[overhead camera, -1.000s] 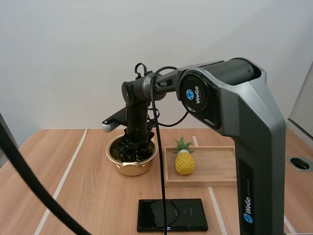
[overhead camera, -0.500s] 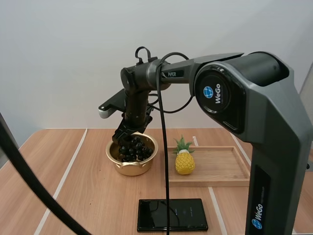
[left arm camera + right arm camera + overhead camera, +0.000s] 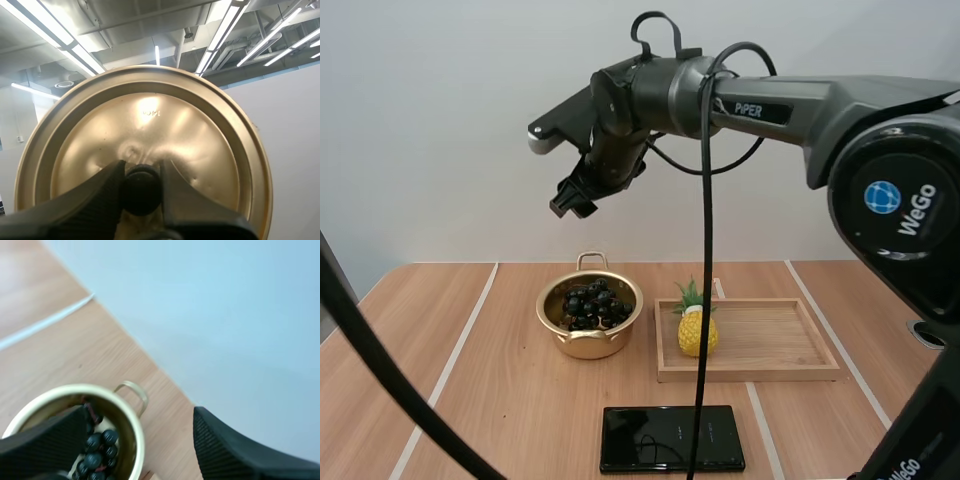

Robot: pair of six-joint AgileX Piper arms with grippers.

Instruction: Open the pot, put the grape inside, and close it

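A gold pot [image 3: 590,338] stands uncovered on the wooden table, with a bunch of dark grapes [image 3: 594,305] inside it. My right gripper [image 3: 576,198] hangs high above the pot, open and empty. In the right wrist view its fingers [image 3: 235,450] stand wide apart, with the pot [image 3: 131,425] and the grapes [image 3: 98,447] below between them. In the left wrist view my left gripper [image 3: 142,187] is shut on the black knob [image 3: 142,189] of the gold lid [image 3: 145,130], whose face is turned toward the camera.
A wooden tray [image 3: 760,340] lies right of the pot, with a toy pineapple [image 3: 697,325] at its left end. A black phone [image 3: 671,438] lies flat near the table's front edge, in front of the pot and tray.
My right gripper rose out of the pot to well above it, leaving the grapes inside. The pot, tray and phone stayed put.
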